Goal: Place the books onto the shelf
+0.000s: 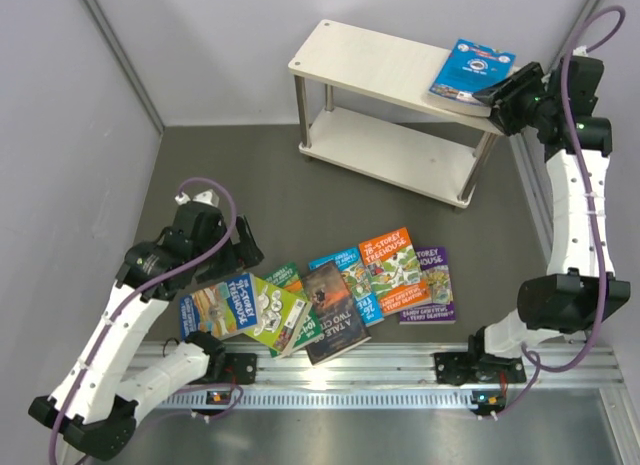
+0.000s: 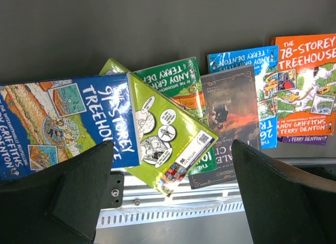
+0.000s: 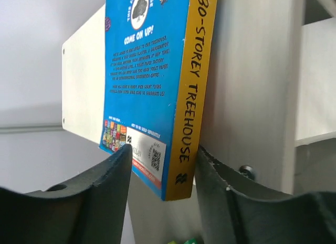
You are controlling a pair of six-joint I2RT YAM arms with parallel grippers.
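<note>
A: Where is the right arm?

B: It is stretched far out. From its base the arm bends at the elbow, and the white forearm runs up along the right wall. The wrist turns in toward the right end of the shelf (image 1: pixel 370 60). The right gripper (image 1: pixel 500 90) sits at that end, level with the top board.

A: Is it holding anything?

B: A blue book (image 1: pixel 470 67) lies flat on the top board, back cover up. In the wrist view its yellow spine corner sits between the two fingers (image 3: pixel 105 186). They flank it closely, but I cannot tell whether they press on it or stand just off it.

A: And the left arm?

B: It is folded, with the elbow low at the near left corner and the forearm angling up to the wrist. The left gripper (image 1: pixel 235 247) hangs over the left end of the row of books (image 1: pixel 330 300), its jaws spread wide with nothing between them.

A: How do those books lie?

B: They are fanned out flat on the dark mat (image 1: pixel 230 175) by the rail, overlapping each other. A green book (image 2: pixel 168 134) lies under the left gripper, a dark book (image 2: pixel 231 118) is beside it, and an orange book (image 2: pixel 307 81) is farther right.
</note>
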